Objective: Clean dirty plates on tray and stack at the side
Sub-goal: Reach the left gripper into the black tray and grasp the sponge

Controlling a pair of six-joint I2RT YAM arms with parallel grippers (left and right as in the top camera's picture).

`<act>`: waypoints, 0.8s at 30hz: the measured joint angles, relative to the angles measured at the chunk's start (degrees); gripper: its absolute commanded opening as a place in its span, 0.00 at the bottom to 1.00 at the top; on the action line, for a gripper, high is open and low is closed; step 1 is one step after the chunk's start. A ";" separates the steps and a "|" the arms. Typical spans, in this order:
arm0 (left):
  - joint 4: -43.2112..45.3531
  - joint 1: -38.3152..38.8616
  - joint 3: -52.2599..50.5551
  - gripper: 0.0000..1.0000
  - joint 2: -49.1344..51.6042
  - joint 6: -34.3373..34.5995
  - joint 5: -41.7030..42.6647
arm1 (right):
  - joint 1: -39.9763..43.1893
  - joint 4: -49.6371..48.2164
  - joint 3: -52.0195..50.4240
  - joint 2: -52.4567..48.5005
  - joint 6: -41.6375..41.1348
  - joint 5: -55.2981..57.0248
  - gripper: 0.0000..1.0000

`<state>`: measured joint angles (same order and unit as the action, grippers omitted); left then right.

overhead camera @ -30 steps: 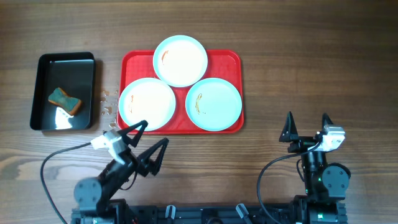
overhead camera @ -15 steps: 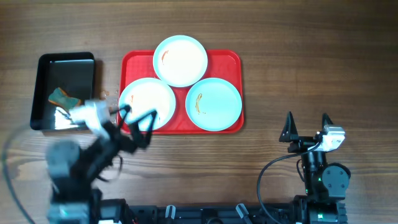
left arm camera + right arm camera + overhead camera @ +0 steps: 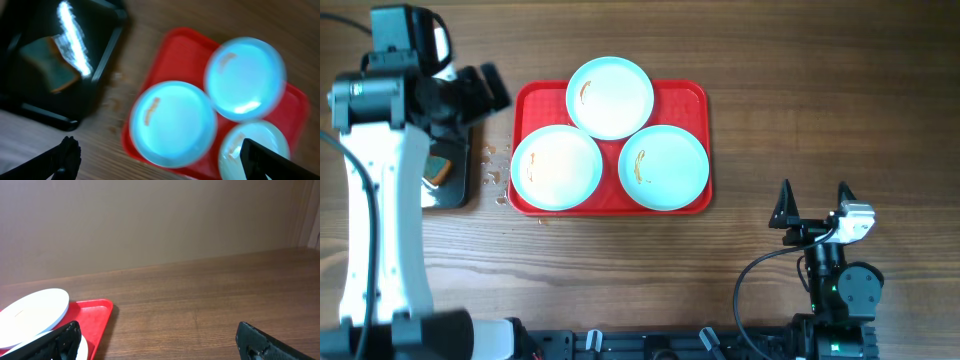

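Left to right: a sponge [image 3: 50, 67] lies in the black pan [image 3: 95, 95]. The left gripper [image 3: 161, 157], jaws wide and empty, hovers near it, probably to fetch the sponge. Three smeared plates [image 3: 555, 168] sit on the red tray [image 3: 695, 95]. The right gripper [image 3: 814, 196] is parked aside, wide open and empty.

Three white-to-pale-mint plates [image 3: 610, 97] are showing thin orange-brown smears against a plain red tray [image 3: 686, 100], while a teal-and-orange sponge [image 3: 47, 62] is lying in a glossy black pan [image 3: 30, 95] and the worktop [image 3: 820, 100] is showing brown wood grain.
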<state>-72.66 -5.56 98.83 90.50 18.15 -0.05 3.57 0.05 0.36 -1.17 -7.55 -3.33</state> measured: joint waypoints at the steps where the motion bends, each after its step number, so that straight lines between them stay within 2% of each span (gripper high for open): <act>1: 0.04 -1.42 0.02 1.00 1.20 1.07 -1.36 | 0.02 0.00 0.00 0.00 0.00 0.00 1.00; 7: 1.31 -10.36 0.13 1.00 9.49 5.42 -4.92 | 0.02 0.00 0.00 0.00 0.00 0.00 1.00; 12: 3.30 -13.53 0.11 1.00 14.64 6.40 -5.31 | 0.02 0.00 0.00 0.00 0.00 0.00 1.00; 13: 3.96 -13.99 0.11 0.98 15.80 6.47 -5.31 | 0.02 0.00 0.00 0.00 0.00 0.00 1.00; 14: 4.31 -14.32 0.11 0.92 16.76 6.58 -5.31 | 0.02 0.00 0.00 0.00 -0.02 0.00 1.00; 16: 4.98 -14.95 0.11 0.85 19.47 6.97 -5.29 | 0.02 0.00 0.00 0.00 0.00 0.00 1.00; 18: 5.44 -15.52 0.11 0.83 22.99 6.95 -5.49 | 0.02 0.00 0.00 0.00 0.00 0.00 1.00; 21: 6.05 -15.93 0.00 0.76 27.93 7.28 -5.57 | 0.02 0.00 0.00 0.00 -0.02 0.00 1.00; 24: 6.71 -16.33 -0.09 0.73 31.56 7.48 -5.68 | 0.00 0.00 0.00 0.00 0.00 0.00 1.00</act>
<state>-65.95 -21.89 98.74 122.06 25.63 -5.74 3.57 0.05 0.36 -1.17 -7.55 -3.33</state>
